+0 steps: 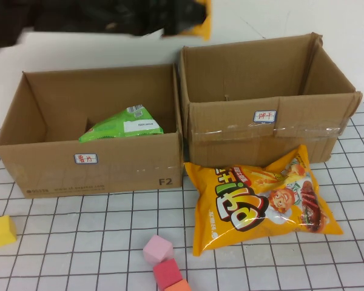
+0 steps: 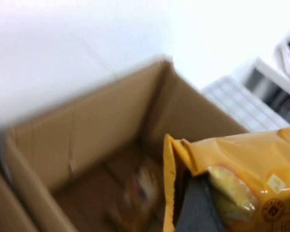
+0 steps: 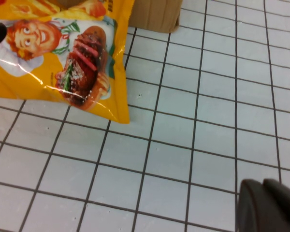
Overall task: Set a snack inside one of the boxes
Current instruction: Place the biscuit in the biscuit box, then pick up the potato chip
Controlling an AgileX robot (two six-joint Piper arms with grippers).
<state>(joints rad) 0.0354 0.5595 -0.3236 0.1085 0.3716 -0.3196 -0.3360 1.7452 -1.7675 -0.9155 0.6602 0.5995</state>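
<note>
My left gripper hangs high behind the two boxes, a dark blur at the top edge of the high view. It is shut on an orange snack bag. In the left wrist view that orange bag fills the space beside a dark finger, above an open cardboard box. The left box holds a green snack bag. The right box shows a snack inside. A yellow snack bag lies flat before it. My right gripper is shut, low over the gridded table near that yellow bag.
A yellow cube lies at the front left of the gridded mat. A pink cube, a red cube and an orange one lie at the front middle. One box corner shows in the right wrist view.
</note>
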